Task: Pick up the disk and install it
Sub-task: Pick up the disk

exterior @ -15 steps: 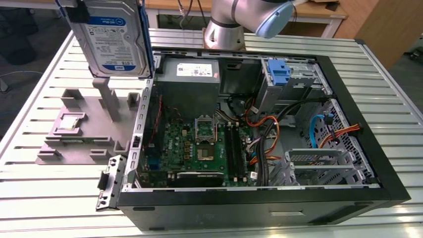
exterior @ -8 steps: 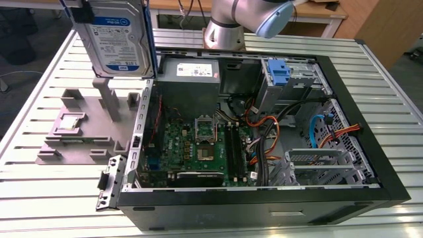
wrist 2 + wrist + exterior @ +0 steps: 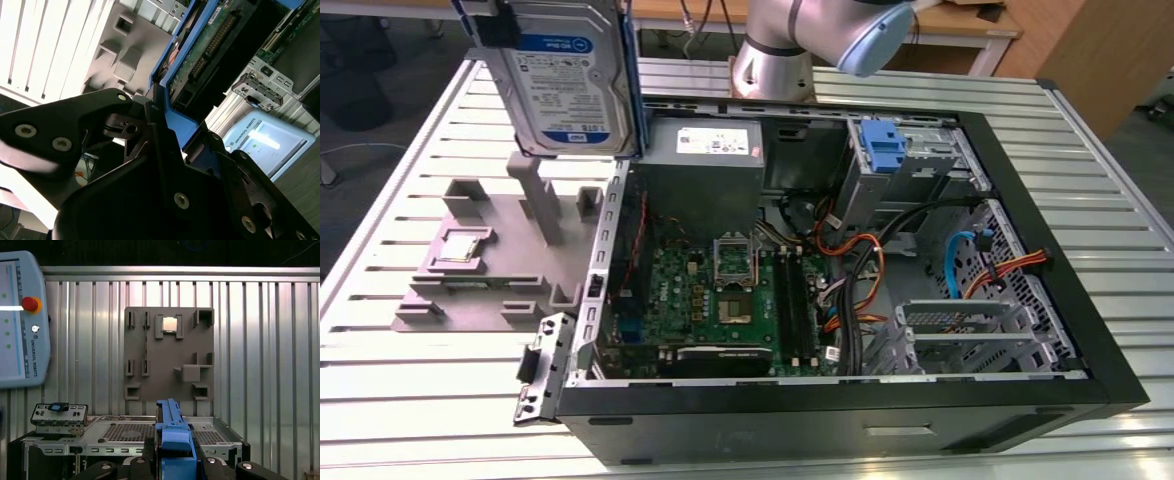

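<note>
One disk (image 3: 567, 80), clamped in the jaws, hangs over the slatted table (image 3: 454, 400).

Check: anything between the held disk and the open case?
Nothing visible does. The gripper holds the disk raised near the grey fixture, at the exterior view's left of the case. The case lies open on top. Inside it, orange and black cables run beside the drive cage.
</note>
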`<state>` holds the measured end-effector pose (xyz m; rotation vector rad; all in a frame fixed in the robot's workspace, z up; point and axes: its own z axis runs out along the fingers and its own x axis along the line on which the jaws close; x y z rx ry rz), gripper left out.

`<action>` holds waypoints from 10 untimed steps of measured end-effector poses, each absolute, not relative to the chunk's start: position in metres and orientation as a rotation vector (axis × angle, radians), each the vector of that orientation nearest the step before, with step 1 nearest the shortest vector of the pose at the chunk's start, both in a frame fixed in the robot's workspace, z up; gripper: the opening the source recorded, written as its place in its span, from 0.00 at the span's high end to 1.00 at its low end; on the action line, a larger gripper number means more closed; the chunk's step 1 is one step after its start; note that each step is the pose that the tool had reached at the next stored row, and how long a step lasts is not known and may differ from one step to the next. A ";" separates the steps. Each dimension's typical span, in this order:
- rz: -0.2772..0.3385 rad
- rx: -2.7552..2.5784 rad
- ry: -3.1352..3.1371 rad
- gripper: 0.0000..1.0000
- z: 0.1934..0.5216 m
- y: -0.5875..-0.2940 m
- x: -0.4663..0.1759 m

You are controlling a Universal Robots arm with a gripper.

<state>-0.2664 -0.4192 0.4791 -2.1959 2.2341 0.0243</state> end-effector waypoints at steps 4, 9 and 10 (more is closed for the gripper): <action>0.024 -2.196 2.234 0.63 0.479 -0.419 -0.263; 0.024 -2.196 2.234 0.63 0.479 -0.419 -0.259; 0.024 -2.196 2.234 0.63 0.479 -0.419 -0.258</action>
